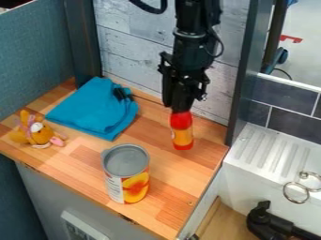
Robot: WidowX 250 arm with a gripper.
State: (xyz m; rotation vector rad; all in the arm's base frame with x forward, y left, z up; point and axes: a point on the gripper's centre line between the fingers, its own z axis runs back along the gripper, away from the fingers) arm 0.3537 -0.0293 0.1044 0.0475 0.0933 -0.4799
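I see my black arm [197, 23] coming in from the top edge of the camera view, right of centre, its upper length close to vertical. Below it, I have the wrist [187, 63] angled slightly to the view's left. My gripper [181, 109] hangs beneath, pointing steeply down. A thin black cable [220, 48] bows out along the arm's right side in the view.

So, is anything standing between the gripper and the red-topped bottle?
Nothing visible does: the gripper is right at the top of the bottle. The can stands nearer the camera, the blue cloth lies picture-left, both clear.
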